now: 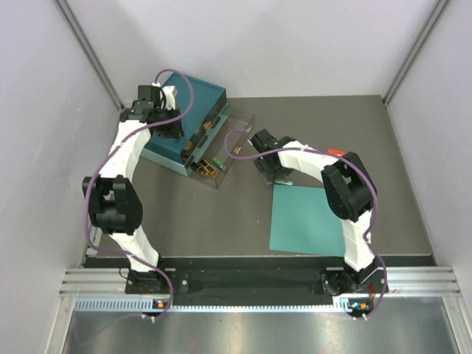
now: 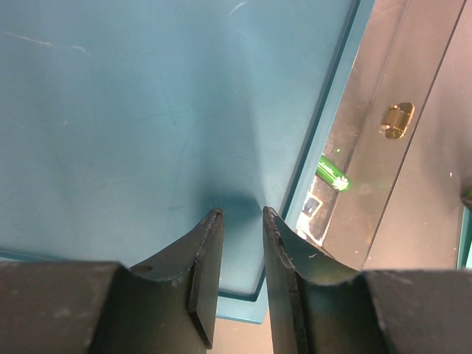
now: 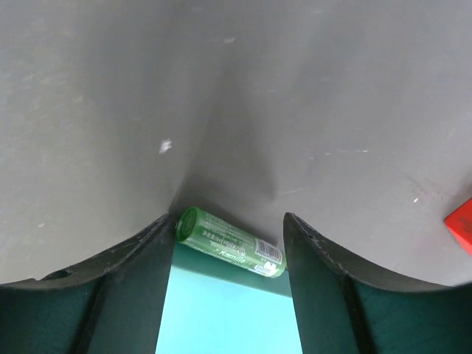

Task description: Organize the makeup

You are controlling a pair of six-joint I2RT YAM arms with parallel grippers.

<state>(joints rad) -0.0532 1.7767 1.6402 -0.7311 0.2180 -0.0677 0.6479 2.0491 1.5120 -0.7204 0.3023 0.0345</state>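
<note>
Tube [image 3: 230,241], green, inside spread right tool [image 3: 227,217], at edge of teal mat [image 3: 221,313].

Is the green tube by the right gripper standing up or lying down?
Lying down. The green tube rests on its side along the teal mat's edge, between the right gripper's open fingers.

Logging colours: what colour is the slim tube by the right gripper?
Green slim tube, white lettering; best in right wrist view.

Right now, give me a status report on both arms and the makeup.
Right gripper open, above green tube at teal mat edge. Left gripper slightly open, empty, over teal box. Nothing blocking the tube.
</note>
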